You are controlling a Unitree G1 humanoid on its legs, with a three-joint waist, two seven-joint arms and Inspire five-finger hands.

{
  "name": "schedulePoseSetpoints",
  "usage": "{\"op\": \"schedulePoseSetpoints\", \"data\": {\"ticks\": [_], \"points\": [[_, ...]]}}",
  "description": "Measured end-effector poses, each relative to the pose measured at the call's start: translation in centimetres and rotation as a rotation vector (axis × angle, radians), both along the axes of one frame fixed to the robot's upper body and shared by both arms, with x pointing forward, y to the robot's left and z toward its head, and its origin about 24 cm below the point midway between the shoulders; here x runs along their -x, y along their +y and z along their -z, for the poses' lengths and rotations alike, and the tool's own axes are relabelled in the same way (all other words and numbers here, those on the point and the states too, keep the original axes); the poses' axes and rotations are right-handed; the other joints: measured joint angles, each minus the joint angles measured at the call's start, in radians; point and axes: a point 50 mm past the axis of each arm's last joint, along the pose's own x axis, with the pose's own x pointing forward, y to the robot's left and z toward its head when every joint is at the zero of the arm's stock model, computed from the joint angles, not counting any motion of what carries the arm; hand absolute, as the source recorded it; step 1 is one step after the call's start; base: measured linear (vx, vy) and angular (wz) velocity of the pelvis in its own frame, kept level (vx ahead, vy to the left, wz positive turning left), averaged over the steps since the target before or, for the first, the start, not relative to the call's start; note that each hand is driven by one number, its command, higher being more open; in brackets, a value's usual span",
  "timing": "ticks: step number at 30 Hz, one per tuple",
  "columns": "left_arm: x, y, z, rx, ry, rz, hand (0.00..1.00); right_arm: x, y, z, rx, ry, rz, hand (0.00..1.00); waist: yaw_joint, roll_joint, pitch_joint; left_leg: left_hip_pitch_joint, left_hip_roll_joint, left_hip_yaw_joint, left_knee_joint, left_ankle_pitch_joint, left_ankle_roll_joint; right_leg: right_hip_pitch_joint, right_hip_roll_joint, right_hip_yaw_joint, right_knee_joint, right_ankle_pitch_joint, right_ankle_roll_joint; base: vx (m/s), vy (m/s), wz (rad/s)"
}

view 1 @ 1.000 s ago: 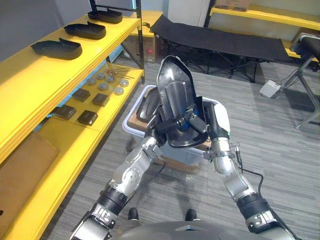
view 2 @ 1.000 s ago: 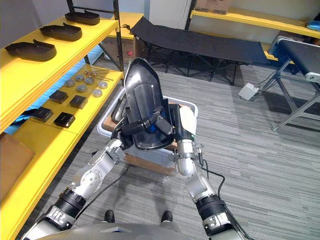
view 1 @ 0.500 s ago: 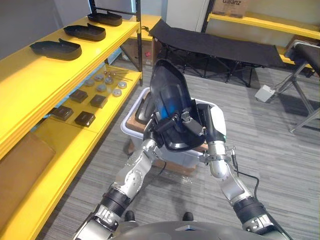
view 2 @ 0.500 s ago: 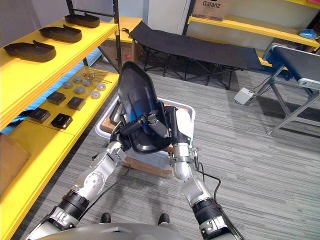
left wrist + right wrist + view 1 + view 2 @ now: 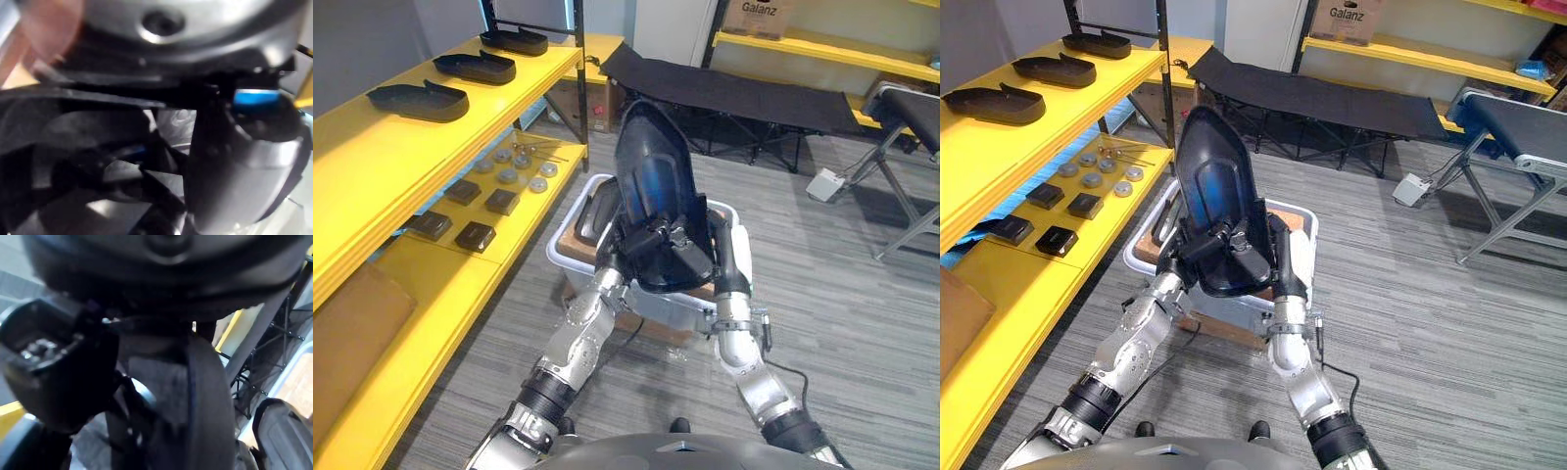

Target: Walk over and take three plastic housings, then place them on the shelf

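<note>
I hold a black plastic housing [image 5: 651,176] upright over a white bin [image 5: 570,257], with its hollow side facing me. My left hand [image 5: 631,245] comes from the lower left and is curled round the housing's lower edge. On the lower right of the housing, my right hand [image 5: 695,259] lies against it. Three more black housings [image 5: 421,98] [image 5: 475,67] [image 5: 514,41] lie in a row on the yellow top shelf [image 5: 372,147] at the left. Another dark housing [image 5: 594,211] rests inside the bin.
The lower yellow shelf carries black blocks [image 5: 475,235], round metal pieces [image 5: 514,166] and a brown board [image 5: 352,333]. A black cot [image 5: 724,93] stands behind the bin, and a grey metal frame [image 5: 911,215] is at the far right. Grey carpet lies to the right.
The whole view has shifted as the camera moved. The housing stays upright over the bin. My left hand has closed further on its lower edge, and my right hand has shifted on it.
</note>
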Motion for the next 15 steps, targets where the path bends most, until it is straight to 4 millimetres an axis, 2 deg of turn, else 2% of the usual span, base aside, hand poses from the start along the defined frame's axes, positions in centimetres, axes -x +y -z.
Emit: {"op": "schedulePoseSetpoints", "data": {"ticks": [5,9,15], "points": [[0.1,-0.1,-1.1,-0.215,-0.151,-0.108,0.0,0.7,0.4,0.5,-0.11,0.046,0.016,1.0,0.002,0.017,-0.023,0.01,0.004,0.009,0.0,-0.009,-0.001,0.0,0.001,0.006,0.016,-0.011,-0.002,0.0,-0.008,-0.05],[0.9,0.7,-0.5,-0.387,-0.206,-0.239,0.0,1.4,0.8,0.8,-0.183,0.071,0.038,1.0,-0.001,0.03,-0.042,0.014,0.015,0.023,0.0,-0.013,-0.004,-0.002,0.011,0.012,0.015,-0.015,-0.006,0.0,-0.014,-0.06],[1.4,2.9,0.3,-0.441,-0.166,-0.423,0.0,2.6,-0.1,2.0,-0.217,0.13,0.094,1.0,-0.002,0.046,-0.052,0.02,0.018,0.037,0.0,-0.016,-0.008,-0.003,0.014,0.019,0.015,-0.017,-0.005,0.0,-0.004,-0.04]]}}
